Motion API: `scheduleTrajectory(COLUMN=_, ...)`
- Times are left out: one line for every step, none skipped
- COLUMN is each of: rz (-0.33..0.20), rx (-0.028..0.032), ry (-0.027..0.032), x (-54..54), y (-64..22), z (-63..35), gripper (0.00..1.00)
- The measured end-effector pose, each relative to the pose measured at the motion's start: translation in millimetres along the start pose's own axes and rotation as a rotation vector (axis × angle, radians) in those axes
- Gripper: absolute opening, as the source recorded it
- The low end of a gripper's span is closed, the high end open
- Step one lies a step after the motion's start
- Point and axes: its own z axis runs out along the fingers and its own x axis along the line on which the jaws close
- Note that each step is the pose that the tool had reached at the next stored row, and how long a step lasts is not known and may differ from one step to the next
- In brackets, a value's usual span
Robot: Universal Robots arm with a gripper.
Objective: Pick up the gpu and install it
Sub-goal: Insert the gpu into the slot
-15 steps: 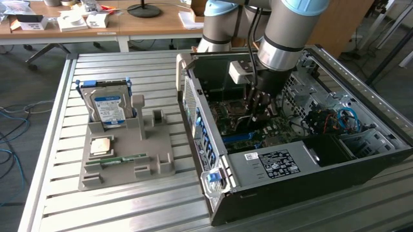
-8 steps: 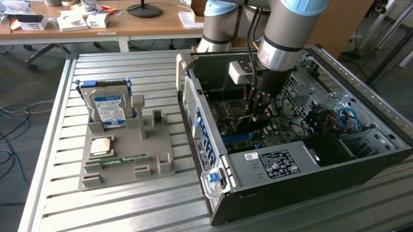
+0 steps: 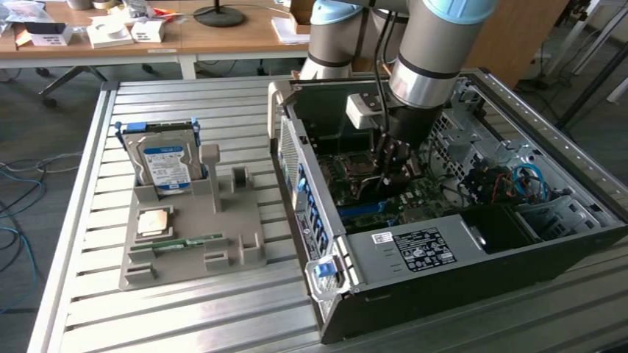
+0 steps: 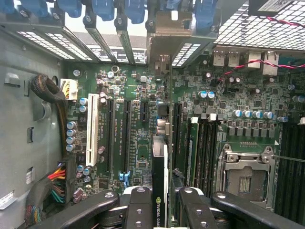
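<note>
A slatted metal table (image 3: 196, 309) carries an open computer case (image 3: 412, 309) lying on its side. Beside the case, toward the exterior view's left, sits a grey fixture tray (image 3: 235, 235) with a hard drive (image 3: 165, 165) standing upright in it and a green memory stick (image 3: 176, 243) lying flat. Beyond the case, wooden desks (image 3: 226, 37) hold small boxes and a lamp base.

The arm (image 3: 437, 51) comes down steeply from above the case, its wrist pointing into the open interior. The gripper (image 3: 398, 165) is low inside the case, just over the motherboard (image 4: 138, 143).

In the wrist view the gripper (image 4: 162, 210) is clamped on the gpu (image 4: 158, 186). Its black fingers (image 4: 139, 205) press both flat sides of the card, which is seen edge-on. The gpu stands upright inside the case over the expansion slots, between the white slot (image 4: 93, 129) and the processor socket (image 4: 245, 176). Whether it is seated I cannot tell.
</note>
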Motion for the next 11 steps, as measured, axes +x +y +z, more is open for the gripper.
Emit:
scheduleTrajectory(rz=0.000, rx=-0.0001, ry=0.0001, x=0.0, y=0.0, z=-0.1, gripper=0.26)
scheduleTrajectory(rz=0.000, rx=0.0000, ry=0.0001, x=0.0, y=0.1, z=0.0, gripper=0.26)
scheduleTrajectory(rz=0.000, rx=0.0013, ry=0.0002, x=0.0, y=1.2, z=0.0, gripper=0.26)
scheduleTrajectory(rz=0.000, rx=0.0028, ry=0.0003, x=0.0, y=2.1, z=0.0, gripper=0.26)
scheduleTrajectory(rz=0.000, rx=0.0030, ry=0.0003, x=0.0, y=2.1, z=0.0, gripper=0.26)
scheduleTrajectory(rz=0.000, rx=0.0030, ry=0.0002, x=0.0, y=2.1, z=0.0, gripper=0.26)
scheduleTrajectory(rz=0.000, rx=0.0030, ry=0.0002, x=-0.1, y=2.1, z=0.0, gripper=0.26)
scheduleTrajectory(rz=0.000, rx=0.0031, ry=0.0002, x=-0.1, y=2.1, z=0.0, gripper=0.26)
scheduleTrajectory(rz=0.000, rx=0.0031, ry=0.0002, x=0.0, y=2.1, z=0.0, gripper=0.26)
scheduleTrajectory(rz=0.000, rx=0.0031, ry=0.0001, x=-0.1, y=2.1, z=0.1, gripper=0.26)
scheduleTrajectory(rz=0.000, rx=0.0031, ry=0.0002, x=-0.1, y=2.1, z=0.1, gripper=0.26)
